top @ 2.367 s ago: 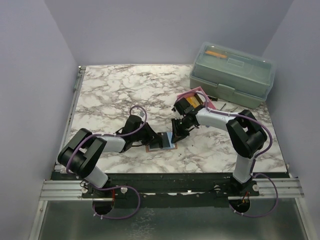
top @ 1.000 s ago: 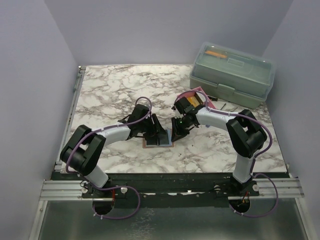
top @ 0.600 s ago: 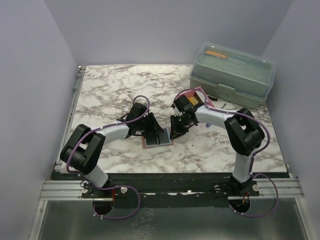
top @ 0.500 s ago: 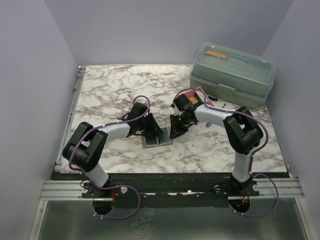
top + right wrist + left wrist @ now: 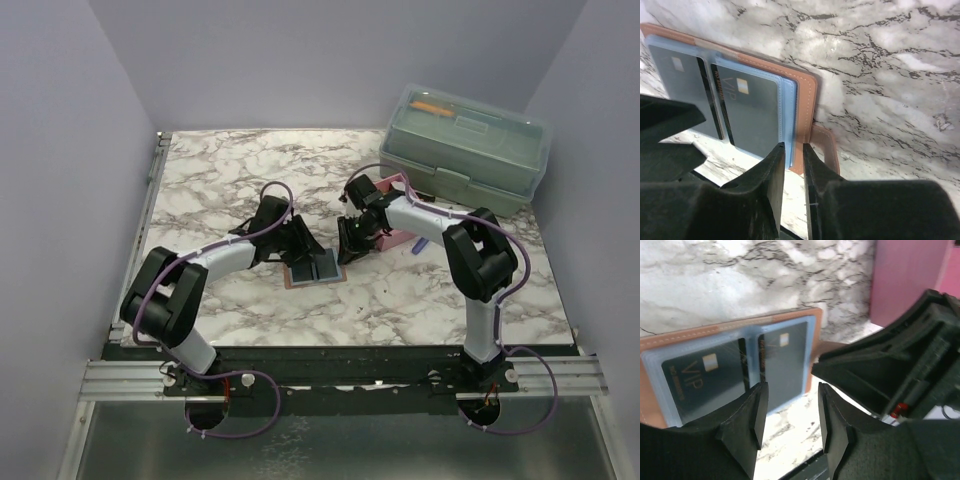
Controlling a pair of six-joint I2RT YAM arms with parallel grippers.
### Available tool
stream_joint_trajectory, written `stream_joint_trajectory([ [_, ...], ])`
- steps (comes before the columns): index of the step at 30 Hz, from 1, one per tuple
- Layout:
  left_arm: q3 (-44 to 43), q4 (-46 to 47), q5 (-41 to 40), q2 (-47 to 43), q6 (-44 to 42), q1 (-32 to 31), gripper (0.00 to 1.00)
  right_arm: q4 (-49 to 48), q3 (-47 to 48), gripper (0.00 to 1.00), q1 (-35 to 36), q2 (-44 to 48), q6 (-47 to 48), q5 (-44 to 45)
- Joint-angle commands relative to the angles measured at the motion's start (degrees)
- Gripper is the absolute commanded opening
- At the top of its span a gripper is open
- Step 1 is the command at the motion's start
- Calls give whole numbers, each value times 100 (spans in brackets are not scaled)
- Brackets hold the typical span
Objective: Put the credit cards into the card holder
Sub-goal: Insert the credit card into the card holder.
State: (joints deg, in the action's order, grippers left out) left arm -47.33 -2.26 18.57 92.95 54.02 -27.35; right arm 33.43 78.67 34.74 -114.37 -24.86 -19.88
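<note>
The card holder (image 5: 313,269) lies open and flat on the marble, reddish-brown with clear blue sleeves (image 5: 740,370) (image 5: 800,100). Two dark grey credit cards sit side by side in the sleeves, one marked VIP (image 5: 700,382) (image 5: 752,107) and one beside it (image 5: 784,362) (image 5: 680,82). My left gripper (image 5: 298,247) (image 5: 790,415) hovers over the holder's right-hand card, open, with nothing between its fingers. My right gripper (image 5: 349,247) (image 5: 793,172) hangs just above the holder's right edge by the strap. Its jaws stand a narrow gap apart with nothing in them.
A pink tray (image 5: 403,238) (image 5: 905,280) lies right of the holder, partly under my right arm. A large grey-green toolbox (image 5: 465,150) stands at the back right. My two grippers are close together over the holder. In the left wrist view my right gripper's black body (image 5: 890,365) fills the right side.
My left gripper's jaws have widened and it has drawn slightly back-left. My right gripper has parted a little and moved toward the far side. The holder has shifted slightly away.
</note>
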Motion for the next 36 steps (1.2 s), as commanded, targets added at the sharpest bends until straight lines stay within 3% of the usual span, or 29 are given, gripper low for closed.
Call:
stream_joint_trajectory([
  [1, 48, -173, 456, -512, 123, 119, 49, 417, 421, 27, -59, 29, 167, 168],
  [8, -130, -167, 761, 9, 50, 125, 19, 187, 311, 46, -257, 106, -245, -651],
  [12, -142, -181, 677, 282, -108, 184, 12, -126, 167, 47, -344, -31, -372, -1123],
  [20, -37, -230, 477, 787, -296, 265, 5, -476, 41, 47, -381, -233, -344, -1558],
  [36, 97, -231, 481, 881, -366, 291, 4, -727, 0, 46, -382, -329, -328, -1939],
])
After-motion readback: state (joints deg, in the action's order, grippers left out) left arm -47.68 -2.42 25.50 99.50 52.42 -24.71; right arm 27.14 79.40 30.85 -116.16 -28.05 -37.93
